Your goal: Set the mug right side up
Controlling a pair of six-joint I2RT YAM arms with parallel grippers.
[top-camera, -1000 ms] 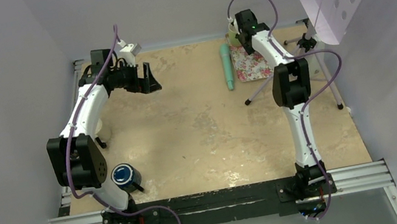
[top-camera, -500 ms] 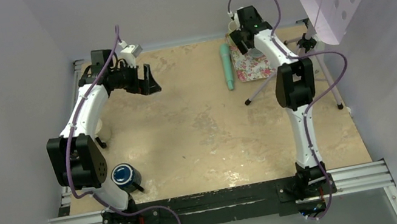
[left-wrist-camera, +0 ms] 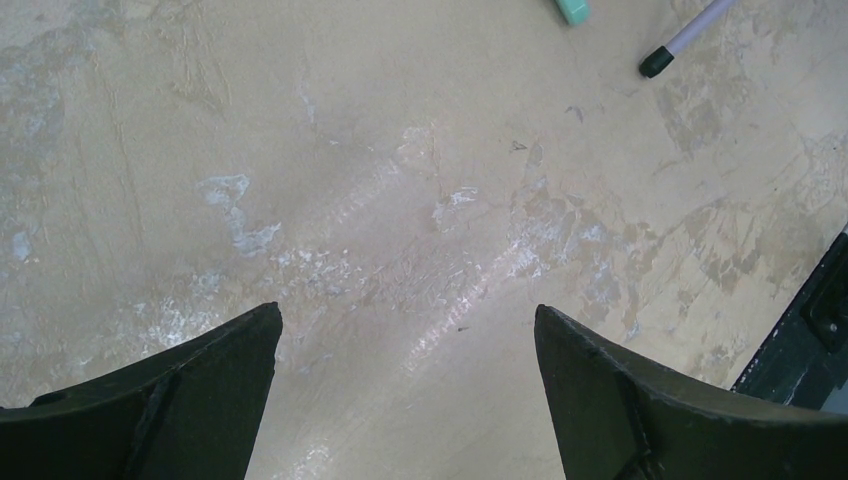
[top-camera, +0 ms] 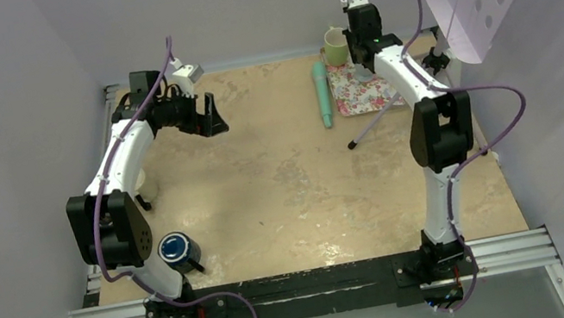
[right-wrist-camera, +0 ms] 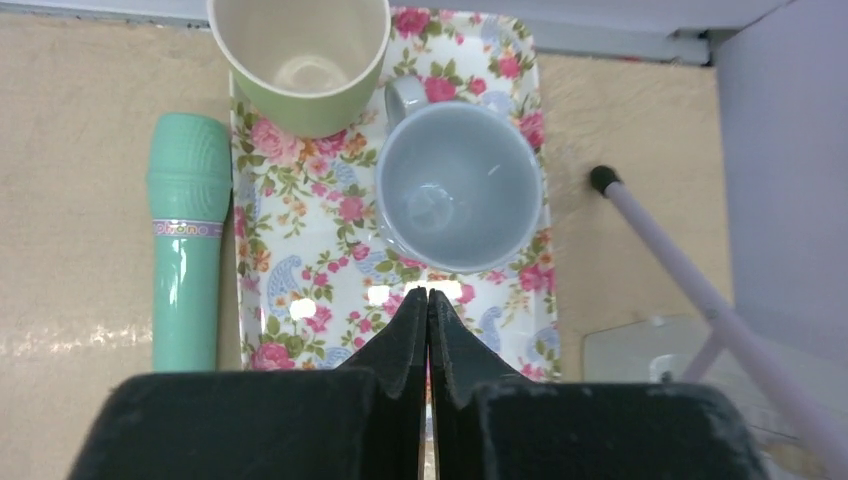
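Mug position: I read the grey mug (right-wrist-camera: 458, 190) as standing mouth up on the right half of the floral tray (right-wrist-camera: 300, 290), with its pale inside fully in view from the right wrist camera
Mug handle: it sits on the far-left side of the grey mug, just beside the green mug (right-wrist-camera: 300, 60)
Green mug: it also stands mouth up, at the tray's far-left corner; the top edge of the right wrist view cuts off its far rim
Right gripper (right-wrist-camera: 428, 300): the fingers are pressed together with nothing between them; it hangs high over the far part of the tray, about above the grey mug and apart from it
Left gripper (left-wrist-camera: 405, 312): the jaws are spread wide and hold nothing; I see only bare table (left-wrist-camera: 400, 150) below them, at the far-left of the workspace
Microphone (right-wrist-camera: 187, 240): teal, lying flat on the table along the tray's left edge, just beside it
Lilac rod (right-wrist-camera: 690, 280): it slants across the table to the right of the tray, its black tip near the tray's right edge
Dark cup (top-camera: 178, 249): it shows a blue top and stands near the left arm's base, well apart from the tray; I cannot tell which way up it is
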